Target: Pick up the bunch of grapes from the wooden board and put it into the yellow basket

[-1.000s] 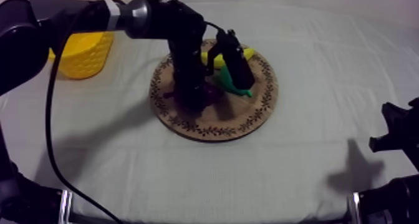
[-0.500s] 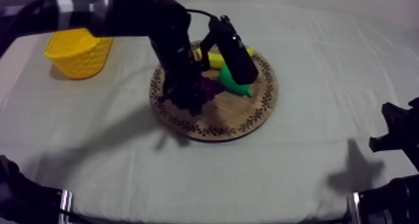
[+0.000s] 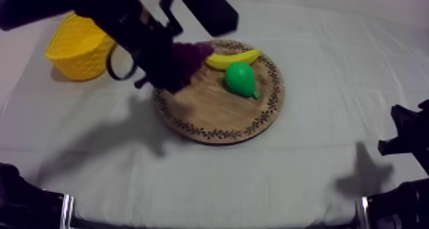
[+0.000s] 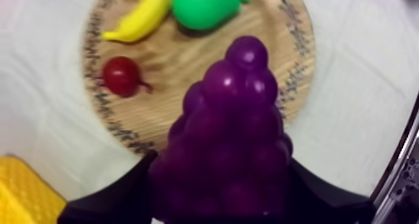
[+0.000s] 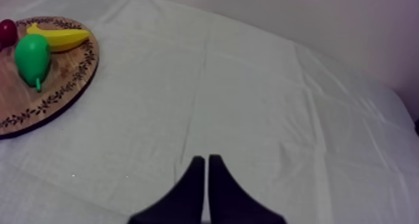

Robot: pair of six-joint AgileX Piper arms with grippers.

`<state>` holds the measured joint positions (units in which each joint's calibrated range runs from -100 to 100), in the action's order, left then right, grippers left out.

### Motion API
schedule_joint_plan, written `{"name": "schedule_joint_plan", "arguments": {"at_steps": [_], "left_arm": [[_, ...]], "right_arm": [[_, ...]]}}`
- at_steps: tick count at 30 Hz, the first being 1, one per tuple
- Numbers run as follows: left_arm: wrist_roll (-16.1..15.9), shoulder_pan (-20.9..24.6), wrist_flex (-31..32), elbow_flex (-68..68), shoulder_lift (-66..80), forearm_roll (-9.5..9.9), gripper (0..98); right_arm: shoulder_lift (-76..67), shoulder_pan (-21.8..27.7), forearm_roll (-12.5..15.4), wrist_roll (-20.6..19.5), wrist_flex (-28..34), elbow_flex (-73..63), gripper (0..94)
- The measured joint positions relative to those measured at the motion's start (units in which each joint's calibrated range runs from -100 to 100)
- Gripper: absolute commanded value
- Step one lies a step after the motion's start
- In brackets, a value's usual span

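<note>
My left gripper (image 3: 173, 67) is shut on the purple bunch of grapes (image 3: 189, 55) and holds it in the air over the left rim of the round wooden board (image 3: 210, 113). In the left wrist view the grapes (image 4: 227, 133) sit between my black fingers (image 4: 109, 200), high above the board (image 4: 168, 92). The yellow basket (image 3: 80, 46) stands to the left of the board, and its corner (image 4: 22, 192) lies close beside the gripper. My right gripper (image 5: 206, 163) is shut on nothing, well above the table's right side (image 3: 402, 139).
On the board lie a banana (image 3: 233, 58), a green pear (image 3: 240, 80) and a small red fruit (image 4: 120, 75). The right wrist view has the board (image 5: 62, 83) with the pear (image 5: 31, 58) and banana (image 5: 59, 36) far off across bare cloth.
My left gripper has risen from the board with the grapes in it and shifted left toward the basket. The right arm has stayed still.
</note>
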<state>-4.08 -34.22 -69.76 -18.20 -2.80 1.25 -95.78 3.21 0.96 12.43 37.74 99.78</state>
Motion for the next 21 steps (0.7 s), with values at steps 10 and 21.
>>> {"name": "schedule_joint_plan", "arguments": {"at_steps": [10, 21], "left_arm": [[-0.3, 9.6, 0.0, -6.9, 12.1, -0.93, 60.5], [-1.7, 23.5, 0.6, -21.3, 22.6, -1.99, 60.8]], "right_arm": [[0.0, 0.0, 0.0, 0.0, 0.0, 0.0, 0.3], [0.0, 0.0, 0.0, 0.0, 0.0, 0.0, 0.3]]}}
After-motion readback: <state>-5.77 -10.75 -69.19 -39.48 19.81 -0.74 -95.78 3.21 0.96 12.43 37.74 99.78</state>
